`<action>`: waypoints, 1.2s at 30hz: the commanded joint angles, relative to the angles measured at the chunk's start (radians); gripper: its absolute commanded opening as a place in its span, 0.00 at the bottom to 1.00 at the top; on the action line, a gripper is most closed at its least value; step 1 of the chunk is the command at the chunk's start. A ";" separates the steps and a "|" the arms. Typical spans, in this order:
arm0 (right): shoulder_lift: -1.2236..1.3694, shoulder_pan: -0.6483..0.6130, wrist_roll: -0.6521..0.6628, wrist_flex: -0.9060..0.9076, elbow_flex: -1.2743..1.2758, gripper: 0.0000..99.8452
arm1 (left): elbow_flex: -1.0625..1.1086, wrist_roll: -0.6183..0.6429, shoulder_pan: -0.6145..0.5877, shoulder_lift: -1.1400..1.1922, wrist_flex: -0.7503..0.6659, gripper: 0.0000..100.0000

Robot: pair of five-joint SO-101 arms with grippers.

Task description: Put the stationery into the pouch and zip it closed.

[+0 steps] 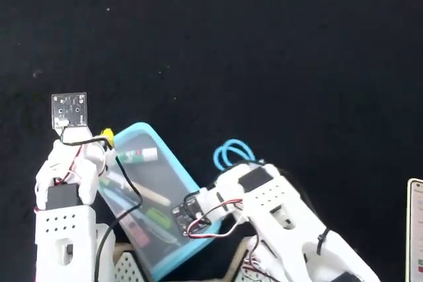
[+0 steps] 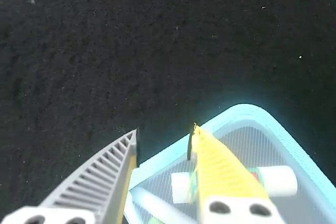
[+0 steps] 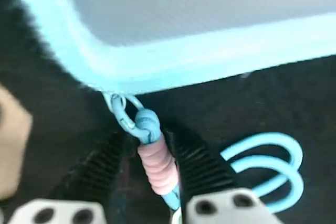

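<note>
A: As far as can be judged from what lies on the table point(image 1: 264, 64), how much has been done?

B: Packing is taken as done, prob. The pouch point(image 1: 147, 129) is laid flat at the near side, betw. the two arms. Stationery is seen thru its mesh front: a white capped tube point(image 1: 140, 156), a wooden stick point(image 1: 153, 195), and green and pink bits lower down.

A: And the zip?

B: That part is left, or at least not confirmed. The zip pull point(image 3: 152, 158), a pink bead on a blue cord point(image 3: 268, 161), is clamped betw. the fingers of the right gripper point(image 3: 147, 139). It is held just beside the slider ring point(image 3: 122, 109), which sits at a corner of the pouch. How much of the zip is shut can't be told, since the rest of that edge is hidden or too unclear.

A: Left side?

B: The left gripper point(image 2: 164, 132) is held open, astride the pouch's far corner, w/ the yellow finger over the mesh and the grey one over the cloth outside. Nothing is gripped. It is judged to be a bracing spot, so the pouch isn't dragged once the pull is drawn.

A: Remaining, then?

B: The zip is to be run along its edge and checked shut. After that, the pull is to be let go.
</note>
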 commanded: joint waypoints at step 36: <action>0.010 -0.066 -1.063 0.135 -1.040 0.01 | -0.332 0.000 -0.010 -0.009 0.261 0.17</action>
